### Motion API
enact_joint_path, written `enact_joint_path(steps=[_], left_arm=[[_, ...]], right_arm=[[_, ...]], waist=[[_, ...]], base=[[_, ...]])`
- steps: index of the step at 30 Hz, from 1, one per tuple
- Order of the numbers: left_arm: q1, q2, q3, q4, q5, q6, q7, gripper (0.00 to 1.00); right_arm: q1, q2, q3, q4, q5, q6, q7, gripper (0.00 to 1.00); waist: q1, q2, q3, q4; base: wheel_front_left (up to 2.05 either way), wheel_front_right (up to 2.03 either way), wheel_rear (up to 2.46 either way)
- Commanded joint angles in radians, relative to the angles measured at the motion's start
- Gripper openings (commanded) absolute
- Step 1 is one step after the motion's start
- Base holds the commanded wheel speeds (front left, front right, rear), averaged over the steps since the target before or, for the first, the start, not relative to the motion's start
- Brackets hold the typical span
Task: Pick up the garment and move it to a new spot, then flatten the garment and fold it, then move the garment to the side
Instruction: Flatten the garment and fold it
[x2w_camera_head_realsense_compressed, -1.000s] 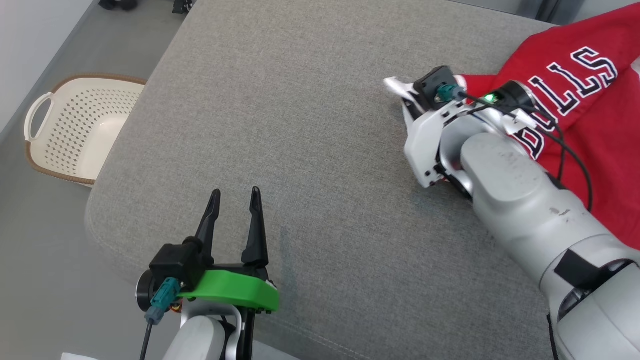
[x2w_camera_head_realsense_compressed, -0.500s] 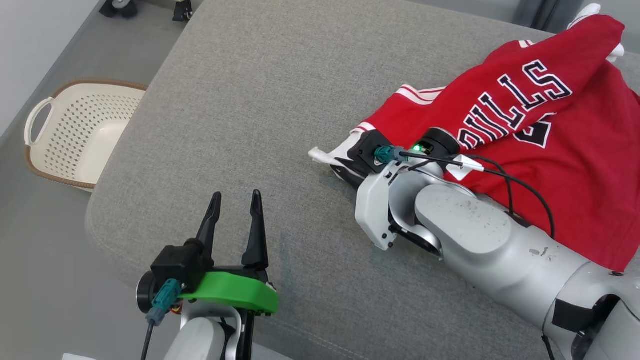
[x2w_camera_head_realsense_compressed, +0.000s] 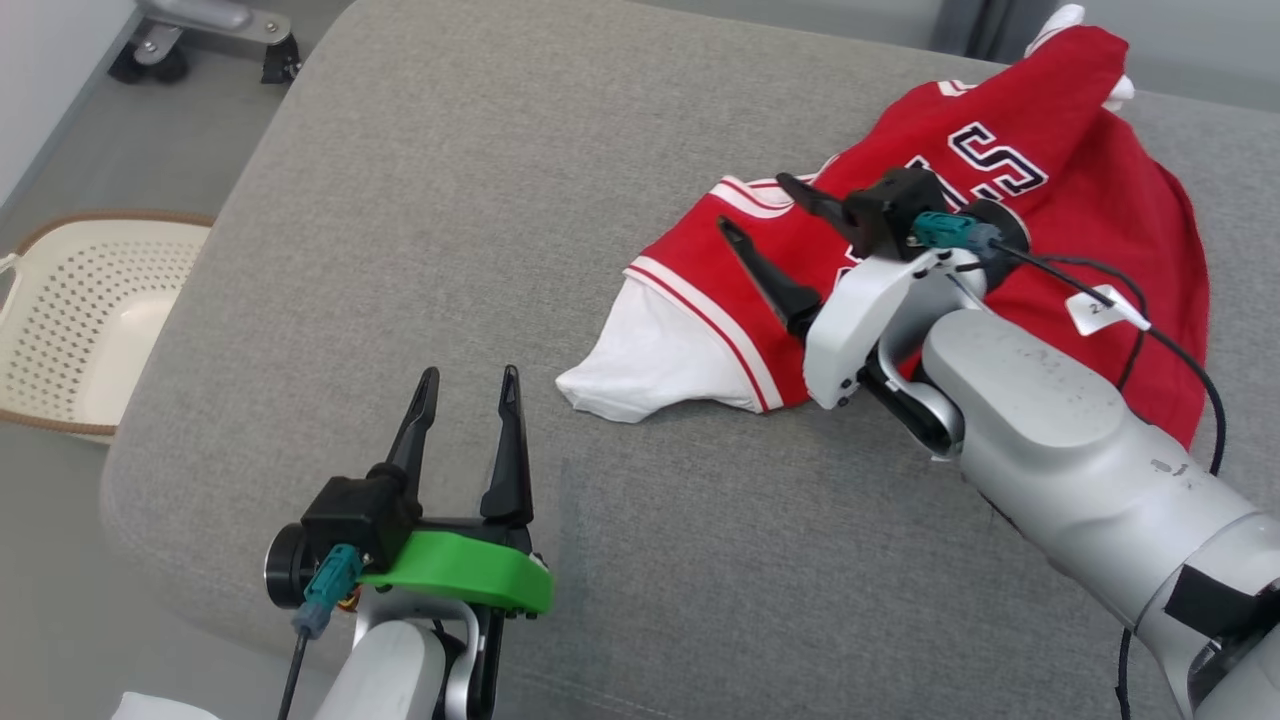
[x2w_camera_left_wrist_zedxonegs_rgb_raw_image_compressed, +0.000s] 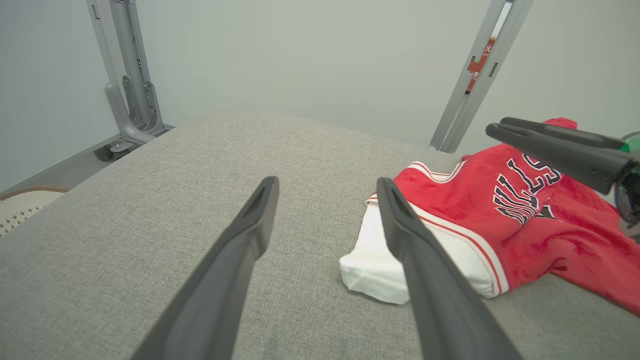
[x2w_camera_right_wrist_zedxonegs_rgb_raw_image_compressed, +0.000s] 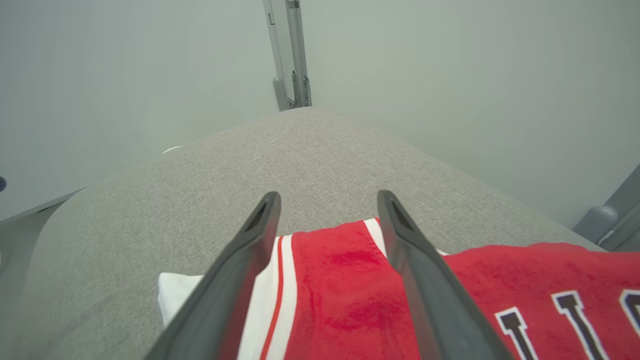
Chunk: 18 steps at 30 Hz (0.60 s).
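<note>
Nearest, at seven o'clock in the head view, the left gripper (x2w_camera_head_realsense_compressed: 470, 375) hovers over the grey cushion (x2w_camera_head_realsense_compressed: 450, 200), fingers parted, nothing between them. On the floor at nine o'clock sits a basket (x2w_camera_head_realsense_compressed: 60, 300). Farther out, toward one o'clock, the right gripper (x2w_camera_head_realsense_compressed: 752, 200) is spread wide over the shirt (x2w_camera_head_realsense_compressed: 1100, 200), clasping none of it. The shirt lies rumpled on the cushion, a white sleeve (x2w_camera_head_realsense_compressed: 640, 360) poking toward seven o'clock and its lettering half lost in folds. It may well be lying in its new spot; the shift aside looks done, flattening and folding undone.
</note>
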Motion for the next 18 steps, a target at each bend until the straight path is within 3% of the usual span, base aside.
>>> enact_joint_path(steps=[1, 5, 10, 18], left_arm=[[-0.017, 0.003, 0.005, 0.006, 0.012, -0.005, 0.000, 1.00], [-0.033, 0.003, 0.020, 0.029, 0.030, -0.016, 0.000, 1.00], [-0.032, 0.003, 0.045, 0.061, 0.048, -0.034, 0.000, 1.00], [0.024, 0.003, 0.075, 0.105, 0.044, -0.045, 0.000, 1.00]], right_arm=[[0.022, -0.022, -0.035, 0.012, -0.018, -0.001, -0.018, 1.00], [0.070, -0.030, -0.182, 0.015, -0.061, -0.001, -0.036, 1.00], [0.219, -0.031, -0.433, -0.088, -0.165, -0.001, -0.035, 1.00], [0.544, 0.059, -0.761, -0.311, -0.380, 0.000, -0.035, 1.00]], waist=[[0.0000, -0.0001, -0.031, -0.060], [0.0000, -0.0001, -0.054, -0.122], [0.0000, -0.0001, -0.085, -0.187], [0.0000, -0.0001, -0.154, -0.257]], base=[[0.00, 0.00, 0.00], [0.00, 0.00, 0.00], [0.00, 0.00, 0.00], [0.00, 0.00, 0.00]])
